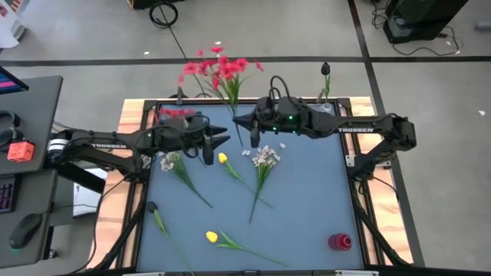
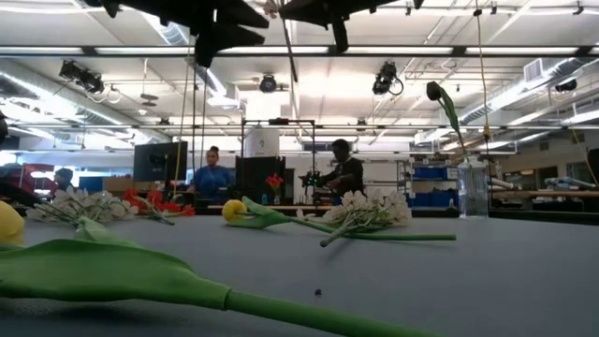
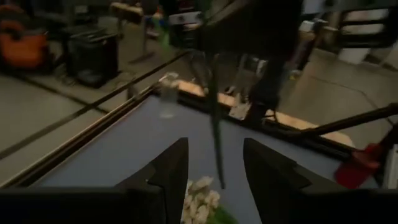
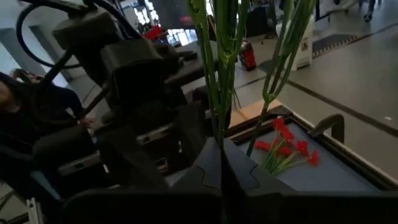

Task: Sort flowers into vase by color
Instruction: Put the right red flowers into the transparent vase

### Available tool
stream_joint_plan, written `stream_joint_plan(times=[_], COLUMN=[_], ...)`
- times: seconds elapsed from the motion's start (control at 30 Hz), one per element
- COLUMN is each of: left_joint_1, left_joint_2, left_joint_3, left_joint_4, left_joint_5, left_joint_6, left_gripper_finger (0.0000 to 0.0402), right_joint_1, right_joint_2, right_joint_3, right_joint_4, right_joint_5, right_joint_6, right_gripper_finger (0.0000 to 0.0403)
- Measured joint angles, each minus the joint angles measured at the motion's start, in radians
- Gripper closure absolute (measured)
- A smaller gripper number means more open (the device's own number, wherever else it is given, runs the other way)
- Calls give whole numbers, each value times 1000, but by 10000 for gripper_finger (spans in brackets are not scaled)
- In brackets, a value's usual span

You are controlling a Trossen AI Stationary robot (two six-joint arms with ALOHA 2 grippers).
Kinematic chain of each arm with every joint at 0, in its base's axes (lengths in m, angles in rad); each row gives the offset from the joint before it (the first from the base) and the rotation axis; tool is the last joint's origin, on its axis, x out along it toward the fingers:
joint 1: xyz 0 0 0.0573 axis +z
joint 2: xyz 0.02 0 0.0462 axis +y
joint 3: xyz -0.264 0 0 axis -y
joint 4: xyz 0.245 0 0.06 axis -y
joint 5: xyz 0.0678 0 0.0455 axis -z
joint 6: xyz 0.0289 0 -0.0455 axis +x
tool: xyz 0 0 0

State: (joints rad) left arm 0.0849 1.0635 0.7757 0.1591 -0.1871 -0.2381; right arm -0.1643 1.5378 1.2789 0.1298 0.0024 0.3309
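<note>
Item: flower sort, early stage.

- Right gripper (image 1: 242,120): raised over the table's 12 o'clock area, fingers pressed together on the stem of the red flowers (image 1: 219,69); blossoms hang out past the 12 o'clock edge, stem end dangling below.
- Left gripper (image 1: 222,139): just beside it, toward 9 o'clock, fingers spread, pinching nothing.
- Clear vase (image 1: 325,106): 1 o'clock corner, holding 1 dark-headed stem.
- Second red spray (image 1: 175,113): lying at the 11 o'clock corner.
- White sprays: 1 (image 1: 266,158) near centre, 1 (image 1: 170,162) toward 9 o'clock.
- Yellow tulips: 1 (image 1: 222,158) near centre, 1 (image 1: 211,237) at 6 o'clock.
- Dark-budded stem (image 1: 152,207): at 8 o'clock.
- Red cup (image 1: 340,242): 5 o'clock corner, looks empty.

Judgement: 1 stem placed, 1 in transit, 6 left.
</note>
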Motion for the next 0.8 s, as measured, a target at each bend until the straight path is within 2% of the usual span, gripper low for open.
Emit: stream_joint_plan(times=[0.17,0.37,0.47,0.57,0.67,0.8], left_joint_1=[3,23,32,43,43,43], left_joint_2=[71,137,149,149,149,147], left_joint_3=[0,0,0,-1,-1,0], left_joint_4=[129,220,254,263,265,276], left_joint_5=[98,106,158,200,180,141], left_joint_6=[36,19,1,-7,-21,-38], left_gripper_finger=[241,246,271,313,346,353], right_joint_1=[8,6,8,13,12,11], right_joint_2=[-1,-1,-1,-1,-1,-1], right_joint_3=[1,1,1,2,2,2], right_joint_4=[9,10,11,20,36,78], right_joint_5=[-13,-39,-57,-60,-59,-56], right_joint_6=[-44,-65,-65,-70,-72,-76], right_gripper_finger=[398,397,396,395,395,395])
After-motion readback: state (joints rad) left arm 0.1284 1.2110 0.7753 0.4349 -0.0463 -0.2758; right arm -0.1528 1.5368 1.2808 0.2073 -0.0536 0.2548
